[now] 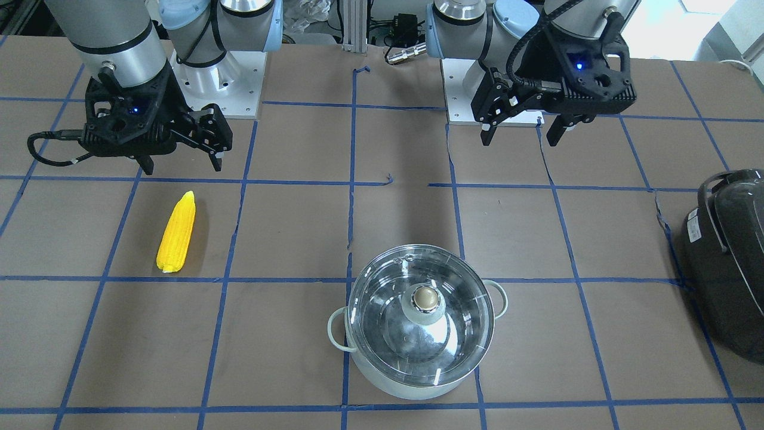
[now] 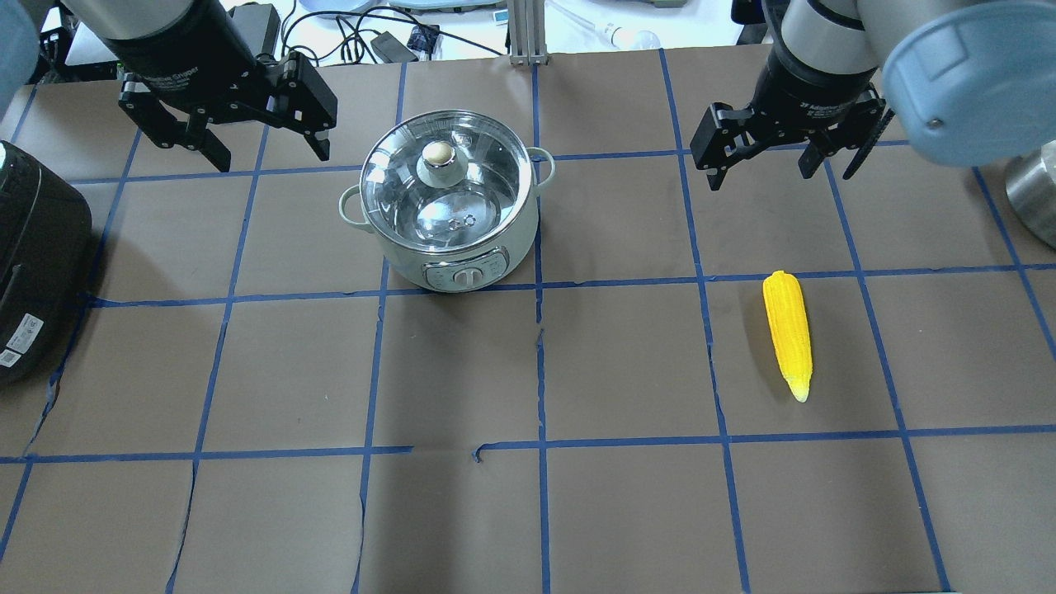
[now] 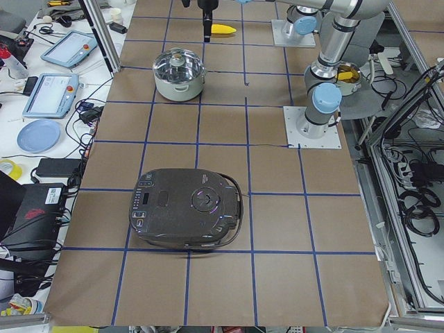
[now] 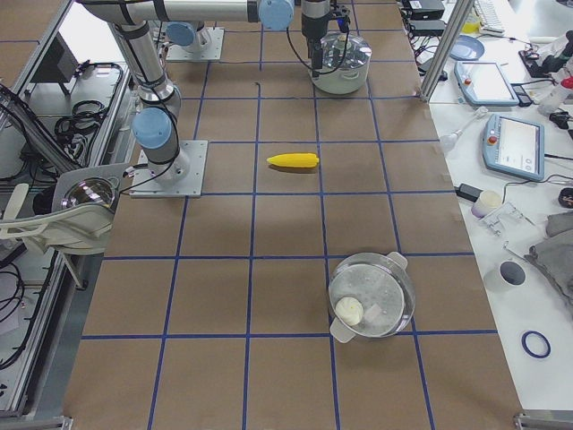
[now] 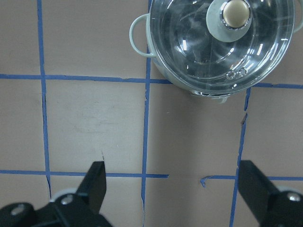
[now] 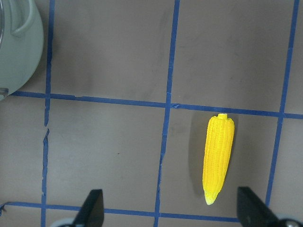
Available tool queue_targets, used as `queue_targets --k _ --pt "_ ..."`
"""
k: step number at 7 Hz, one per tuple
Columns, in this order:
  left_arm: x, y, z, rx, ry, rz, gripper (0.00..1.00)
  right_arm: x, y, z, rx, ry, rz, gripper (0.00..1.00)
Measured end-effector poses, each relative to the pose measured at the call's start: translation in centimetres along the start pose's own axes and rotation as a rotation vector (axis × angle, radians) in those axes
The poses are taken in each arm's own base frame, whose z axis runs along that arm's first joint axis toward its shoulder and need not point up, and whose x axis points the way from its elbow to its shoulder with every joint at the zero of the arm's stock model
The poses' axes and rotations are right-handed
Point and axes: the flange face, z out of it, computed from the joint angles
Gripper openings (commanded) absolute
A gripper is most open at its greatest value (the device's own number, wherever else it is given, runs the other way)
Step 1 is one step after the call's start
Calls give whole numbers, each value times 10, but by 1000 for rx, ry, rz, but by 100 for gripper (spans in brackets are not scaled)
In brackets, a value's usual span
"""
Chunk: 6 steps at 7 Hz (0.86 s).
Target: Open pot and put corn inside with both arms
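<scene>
The pot (image 2: 450, 231), pale mint outside, stands at the far left-centre of the table with its glass lid (image 2: 412, 194) on and its knob (image 2: 439, 155) up. It also shows in the front view (image 1: 412, 382) and the left wrist view (image 5: 189, 42). The corn (image 2: 788, 334) lies flat on the brown paper at the right, and shows in the front view (image 1: 176, 233) and the right wrist view (image 6: 218, 158). My left gripper (image 2: 271, 157) is open and empty, hovering left of the pot. My right gripper (image 2: 759, 175) is open and empty, hovering beyond the corn.
A large black appliance (image 2: 33, 256) sits at the table's left edge. A second pot, without a lid, stands far along the table on my right side. A steel bowl (image 2: 1035, 198) sits by the right arm's base. Blue tape lines grid the paper.
</scene>
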Motion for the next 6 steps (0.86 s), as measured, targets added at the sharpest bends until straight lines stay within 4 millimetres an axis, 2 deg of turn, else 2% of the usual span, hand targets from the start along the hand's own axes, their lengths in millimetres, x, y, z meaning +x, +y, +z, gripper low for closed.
queue_targets --k 6 --pt "0 -6 9 -14 -1 -14 100 13 1 21 -15 -2 24 100"
